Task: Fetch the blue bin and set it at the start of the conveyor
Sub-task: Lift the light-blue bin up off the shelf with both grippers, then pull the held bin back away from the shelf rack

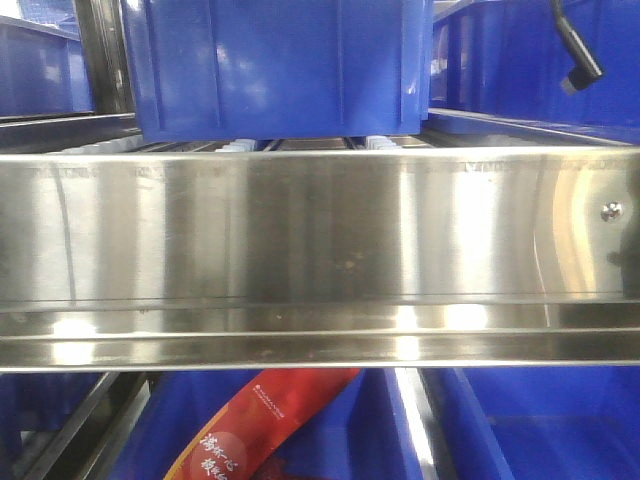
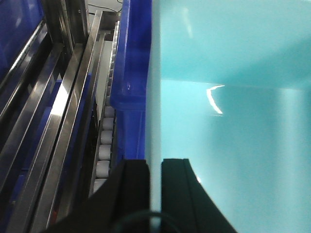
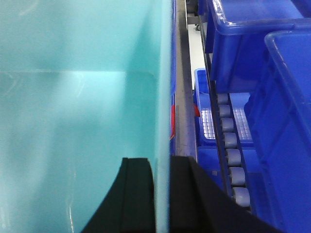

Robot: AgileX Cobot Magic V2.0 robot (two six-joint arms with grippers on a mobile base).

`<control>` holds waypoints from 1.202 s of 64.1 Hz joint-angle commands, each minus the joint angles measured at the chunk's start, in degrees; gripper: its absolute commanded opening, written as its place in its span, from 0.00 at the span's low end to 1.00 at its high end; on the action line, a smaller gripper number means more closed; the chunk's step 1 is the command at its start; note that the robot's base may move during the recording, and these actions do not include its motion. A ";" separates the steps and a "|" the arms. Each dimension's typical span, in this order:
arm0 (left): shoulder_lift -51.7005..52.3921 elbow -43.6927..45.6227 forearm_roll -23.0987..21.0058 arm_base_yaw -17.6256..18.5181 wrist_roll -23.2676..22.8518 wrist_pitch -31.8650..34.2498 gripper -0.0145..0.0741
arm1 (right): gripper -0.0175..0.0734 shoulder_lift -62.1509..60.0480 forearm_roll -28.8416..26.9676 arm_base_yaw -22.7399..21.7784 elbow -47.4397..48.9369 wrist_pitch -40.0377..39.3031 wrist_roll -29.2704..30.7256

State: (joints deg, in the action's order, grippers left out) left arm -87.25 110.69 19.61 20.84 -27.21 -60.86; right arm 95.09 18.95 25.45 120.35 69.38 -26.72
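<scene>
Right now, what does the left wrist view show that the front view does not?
Only the left wrist view: the light turquoise plastic bin, its wall clamped in the black left tool. Only the front view: a red printed packet at the bottom of the picture. Both: dark royal-blue plastic crates and shiny stainless-steel rails.

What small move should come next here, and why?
Probably a short, level lift with both arms together, then draw back. The left gripper and right gripper each pinch an opposite wall of the blue bin, and rollers and dark blue crates crowd close beside it.
</scene>
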 commanded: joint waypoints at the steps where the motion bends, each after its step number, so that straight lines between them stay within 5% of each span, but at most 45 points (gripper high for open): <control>1: 1.03 0.91 1.76 0.11 0.02 1.91 0.04 | 0.01 -1.07 3.20 -0.05 0.65 -0.96 0.90; 77: 1.03 0.91 1.76 0.11 0.02 1.91 0.04 | 0.01 -1.07 2.94 -0.05 0.65 -0.24 1.29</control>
State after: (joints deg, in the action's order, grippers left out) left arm -87.25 110.69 19.74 20.96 -27.21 -60.86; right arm 95.09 19.52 25.68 120.35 69.38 -26.48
